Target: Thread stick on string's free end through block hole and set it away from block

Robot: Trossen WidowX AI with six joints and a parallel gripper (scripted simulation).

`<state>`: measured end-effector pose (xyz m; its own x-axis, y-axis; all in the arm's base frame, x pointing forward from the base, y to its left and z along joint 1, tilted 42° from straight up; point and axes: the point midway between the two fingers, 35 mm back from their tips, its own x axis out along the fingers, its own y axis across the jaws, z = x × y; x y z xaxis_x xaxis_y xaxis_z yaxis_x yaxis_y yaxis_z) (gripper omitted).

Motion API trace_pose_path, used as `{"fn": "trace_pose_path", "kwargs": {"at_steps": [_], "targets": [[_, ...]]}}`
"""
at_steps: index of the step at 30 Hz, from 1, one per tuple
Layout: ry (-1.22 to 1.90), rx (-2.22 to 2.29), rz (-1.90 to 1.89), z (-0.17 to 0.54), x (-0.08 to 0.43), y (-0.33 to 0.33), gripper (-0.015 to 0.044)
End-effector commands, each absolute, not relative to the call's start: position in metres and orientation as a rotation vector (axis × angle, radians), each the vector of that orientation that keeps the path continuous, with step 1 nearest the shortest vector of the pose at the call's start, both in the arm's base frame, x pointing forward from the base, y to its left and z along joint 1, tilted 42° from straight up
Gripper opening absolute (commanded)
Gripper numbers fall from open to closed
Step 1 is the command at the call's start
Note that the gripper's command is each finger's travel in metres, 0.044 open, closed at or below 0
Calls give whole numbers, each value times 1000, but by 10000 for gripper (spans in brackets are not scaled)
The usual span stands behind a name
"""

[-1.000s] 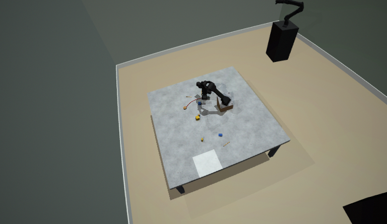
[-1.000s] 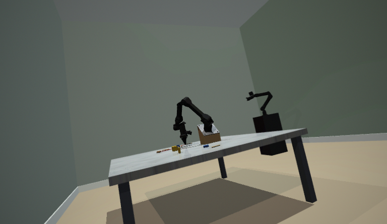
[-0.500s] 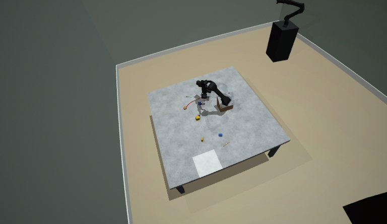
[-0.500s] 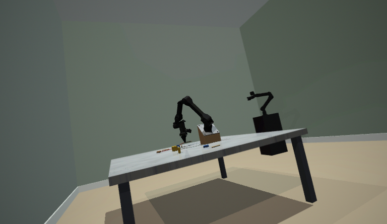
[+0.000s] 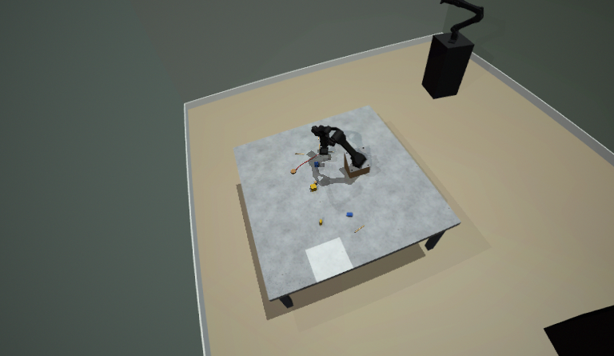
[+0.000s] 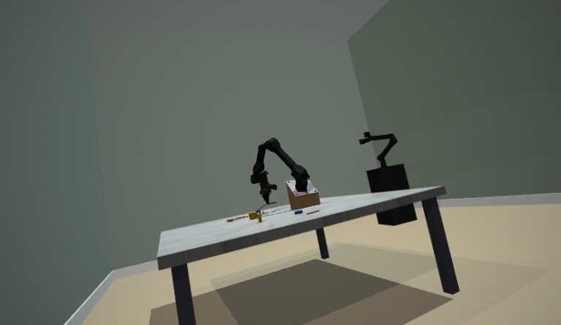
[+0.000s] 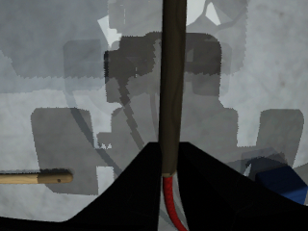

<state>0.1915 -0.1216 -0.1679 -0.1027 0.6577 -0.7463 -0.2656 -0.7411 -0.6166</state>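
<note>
My gripper [image 6: 267, 202] [image 7: 166, 152] is shut on the wooden stick [image 6: 273, 201] [image 7: 174, 87] near its string end and holds it a little above the table. The stick points away from the fingers in the wrist view. The red string [image 5: 304, 162] [image 6: 261, 207] [image 7: 167, 192] runs from its near end to the round wooden button [image 5: 293, 171] [image 6: 229, 220] on the table. A yellow block [image 5: 312, 188] [image 6: 253, 215] stands apart from the gripper; its hole is too small to make out.
A loose stick [image 5: 299, 154] [image 7: 34, 178] and a blue block [image 5: 316, 164] [image 7: 285, 184] lie near the gripper. Farther off are a small yellow piece [image 5: 320, 222], another blue block [image 5: 349, 214], another stick [image 5: 359, 228] and a white square [image 5: 328, 259]. The arm stands on a wooden box [image 5: 359, 172] [image 6: 304, 201].
</note>
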Motion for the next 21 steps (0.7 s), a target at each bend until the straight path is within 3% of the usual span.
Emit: {"fn": "trace_pose_path", "kwargs": {"at_steps": [1,11,21], "targets": [[-435,-1563,1904,-165,193,-127,0],[-460,-1568,1903,-167,193,-123,0],[-833,-1788,1896,-169,201,-126,0]]}}
